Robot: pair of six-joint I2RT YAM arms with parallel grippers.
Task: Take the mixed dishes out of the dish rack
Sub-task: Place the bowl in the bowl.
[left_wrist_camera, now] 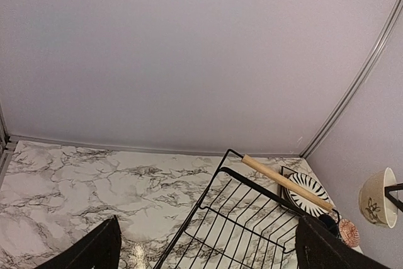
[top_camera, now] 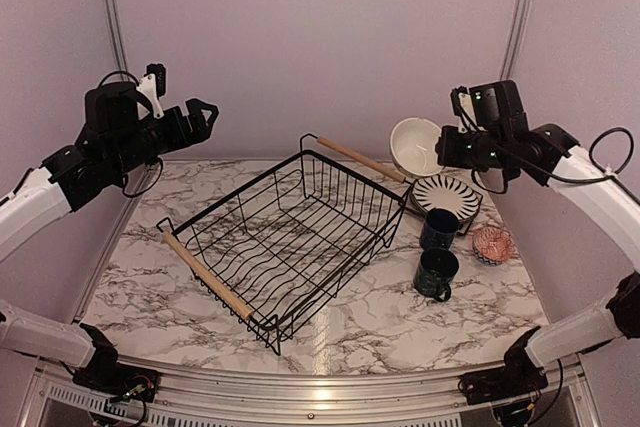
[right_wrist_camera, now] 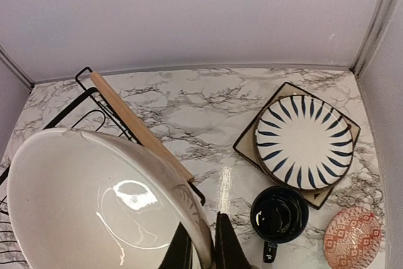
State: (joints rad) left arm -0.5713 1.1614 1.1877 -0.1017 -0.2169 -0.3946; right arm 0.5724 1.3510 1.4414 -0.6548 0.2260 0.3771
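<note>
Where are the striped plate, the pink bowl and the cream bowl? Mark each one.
striped plate (right_wrist_camera: 306, 142), right wrist view, centre of its face.
pink bowl (right_wrist_camera: 352, 239), right wrist view, patterned inside.
cream bowl (top_camera: 411, 146), top external view, inner wall.

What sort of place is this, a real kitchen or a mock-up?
Most likely a lab test cell, not a kitchen: plain lilac panel walls on aluminium frame posts enclose a marble-patterned tabletop holding a black wire dish rack with wooden handles.
</note>
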